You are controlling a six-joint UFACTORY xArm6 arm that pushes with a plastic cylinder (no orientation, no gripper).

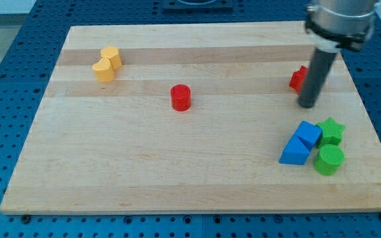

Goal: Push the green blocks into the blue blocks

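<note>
A green star block (331, 130) and a green cylinder (329, 160) sit at the view's lower right. Both touch the blue blocks: a blue cube (307, 134) and a blue triangular block (294, 151) just to their left. My tip (307, 105) rests on the board above this cluster, a short gap from the blue cube. The rod partly hides a red block (298, 79) behind it.
A red cylinder (180, 97) stands near the board's middle. Two yellow blocks (106, 64) sit together at the upper left. The wooden board's right edge (376, 145) runs close to the green blocks.
</note>
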